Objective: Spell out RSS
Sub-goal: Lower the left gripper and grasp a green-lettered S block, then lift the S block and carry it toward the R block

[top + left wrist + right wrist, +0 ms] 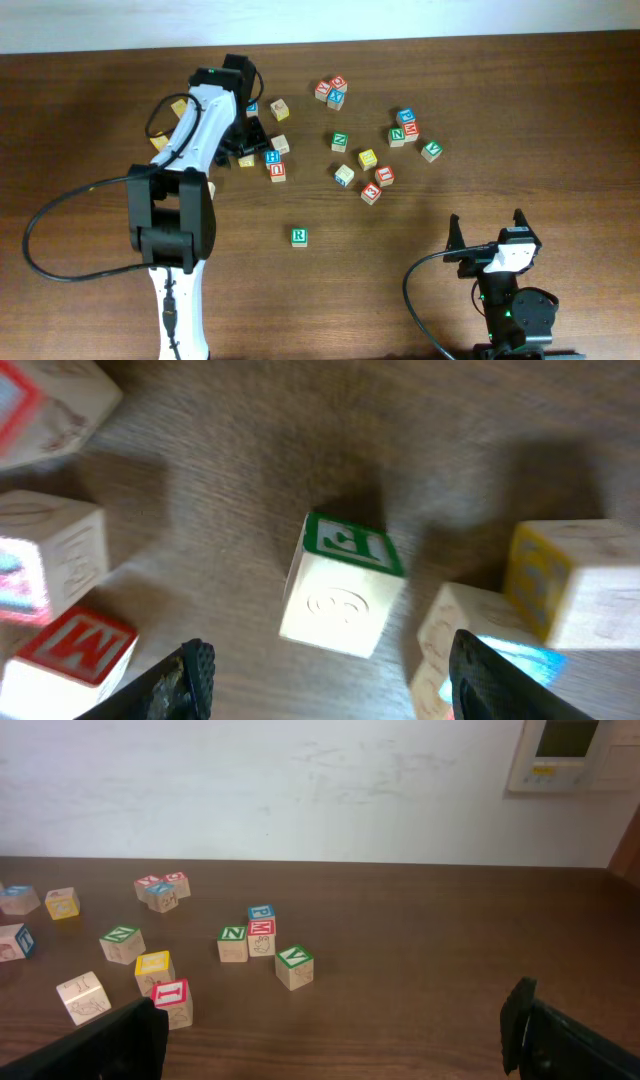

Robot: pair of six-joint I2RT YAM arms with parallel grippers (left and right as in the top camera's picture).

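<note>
The green R cube (299,237) sits alone on the table, mid-front. Yellow-faced cubes lie at centre (367,158) and far left (178,108); their letters are too small to read. My left gripper (252,138) is open and empty, low over the left cluster. In the left wrist view its fingers (330,665) flank a green-bordered cube (345,585), with a yellow-faced cube (560,585) to the right. My right gripper (489,235) is open and empty at the front right; it shows in the right wrist view (335,1030) too, with a yellow cube (153,965) ahead.
Red-, blue- and green-lettered cubes are scattered at the back: a blue H (272,156), a pair (331,91), a group (405,128). A red M cube (75,655) lies by my left finger. A wall (300,780) rises behind the table.
</note>
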